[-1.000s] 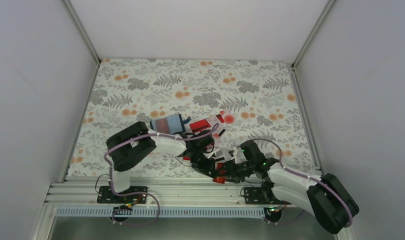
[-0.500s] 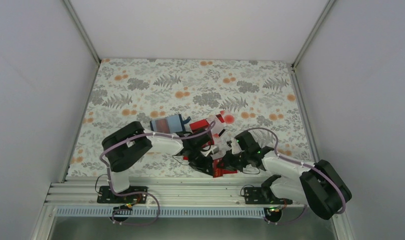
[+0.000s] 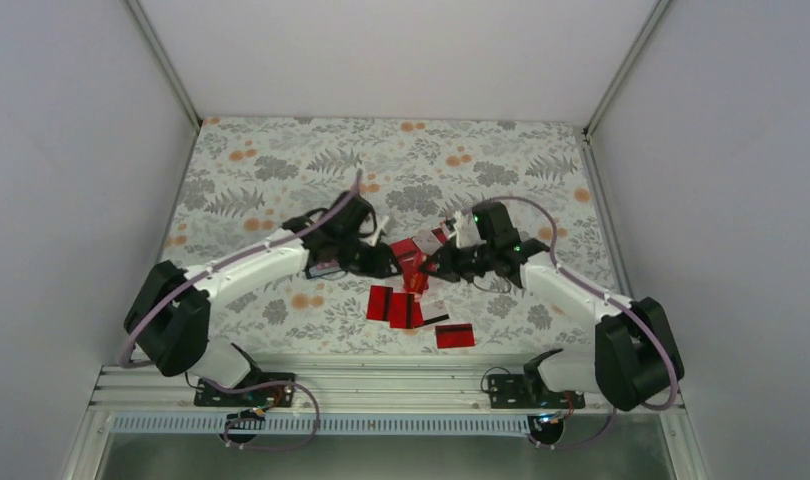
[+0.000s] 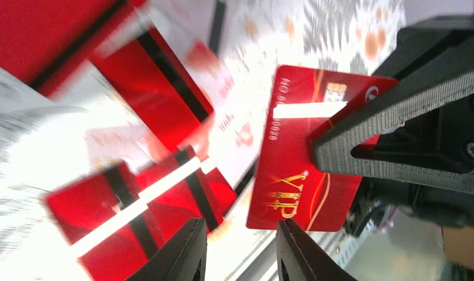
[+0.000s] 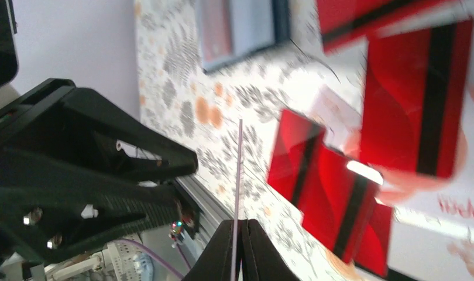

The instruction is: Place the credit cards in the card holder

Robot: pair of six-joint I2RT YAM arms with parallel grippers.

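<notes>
The card holder (image 5: 252, 23) lies open, left, contents unclear; right gripper (image 5: 239, 225) pinches a red card (image 4: 293, 175); left gripper (image 4: 237, 246) parted, empty.

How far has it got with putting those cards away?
Early, it seems. Done: I can't tell whether the open card holder has any card inside. In hand: the right gripper pinches one red VIP card; the left gripper is open and empty. Left: several red cards lie loose on the table.

L gripper (image 4: 239, 237) open, R gripper (image 5: 238, 227) pinching card (image 4: 281, 175).
</notes>
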